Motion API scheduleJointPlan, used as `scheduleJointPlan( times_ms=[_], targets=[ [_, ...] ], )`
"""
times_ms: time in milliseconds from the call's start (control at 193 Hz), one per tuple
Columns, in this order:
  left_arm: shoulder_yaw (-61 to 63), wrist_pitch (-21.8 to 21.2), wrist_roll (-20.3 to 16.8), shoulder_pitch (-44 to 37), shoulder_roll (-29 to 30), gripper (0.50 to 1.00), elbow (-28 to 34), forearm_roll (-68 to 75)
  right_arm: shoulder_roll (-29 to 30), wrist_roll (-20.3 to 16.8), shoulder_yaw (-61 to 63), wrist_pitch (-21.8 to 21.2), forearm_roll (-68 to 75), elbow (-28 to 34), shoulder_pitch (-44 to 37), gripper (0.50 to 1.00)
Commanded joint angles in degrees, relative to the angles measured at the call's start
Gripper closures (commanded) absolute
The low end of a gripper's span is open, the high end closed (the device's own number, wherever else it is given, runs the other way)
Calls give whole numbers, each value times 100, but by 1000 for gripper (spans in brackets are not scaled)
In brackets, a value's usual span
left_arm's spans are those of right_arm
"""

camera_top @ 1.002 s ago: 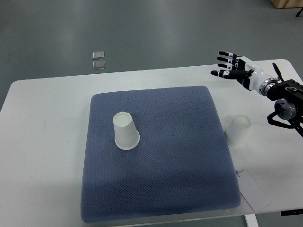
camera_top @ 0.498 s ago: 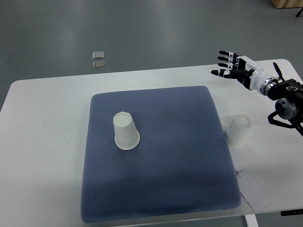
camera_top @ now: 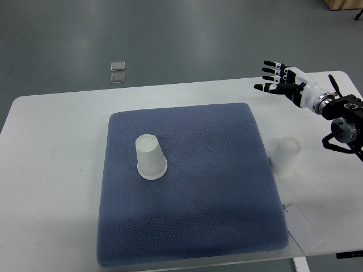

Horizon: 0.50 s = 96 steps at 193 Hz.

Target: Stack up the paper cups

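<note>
White table [camera_top: 57, 170], seen from above, with grey floor beyond its far edge. A blue-grey quilted mat [camera_top: 193, 226] covers the middle of the table. The right arm [camera_top: 343, 116] enters from the right edge, and its right hand [camera_top: 281, 82] hovers over the far right part of the table, past the mat's far right corner. The fingers [camera_top: 271, 69] are spread and extended toward the left, and hold nothing. The left arm is not in view.

Two paper cups, both upside down with the base uppermost. The first cup [camera_top: 151, 157] stands on the mat, left of its centre. The second cup [camera_top: 285, 157] stands on the bare table just beside the mat's right edge, nearer than the right hand and well apart from the first cup.

A flat sheet of paper [camera_top: 303, 229] lies at the near right, off the mat's corner. Two small square tiles [camera_top: 118, 72] lie on the floor beyond the table.

Progress: no stacking is done. The cups stand separate and neither is grasped; picking one up and setting it over the other remains.
</note>
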State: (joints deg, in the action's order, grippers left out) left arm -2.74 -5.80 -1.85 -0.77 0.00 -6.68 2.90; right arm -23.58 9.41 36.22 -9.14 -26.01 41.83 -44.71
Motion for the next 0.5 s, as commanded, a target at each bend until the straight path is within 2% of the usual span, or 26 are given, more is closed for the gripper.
scheduleJointPlan(
  times_ms=[0,493],
  targets=[
    [1,0,0,-2,0,500,0,0,-15,0,17,-17,0,9,6,583],
    [1,0,0,-2,0,500,0,0,-41,8,8,-52,0,62,6,583]
  ],
)
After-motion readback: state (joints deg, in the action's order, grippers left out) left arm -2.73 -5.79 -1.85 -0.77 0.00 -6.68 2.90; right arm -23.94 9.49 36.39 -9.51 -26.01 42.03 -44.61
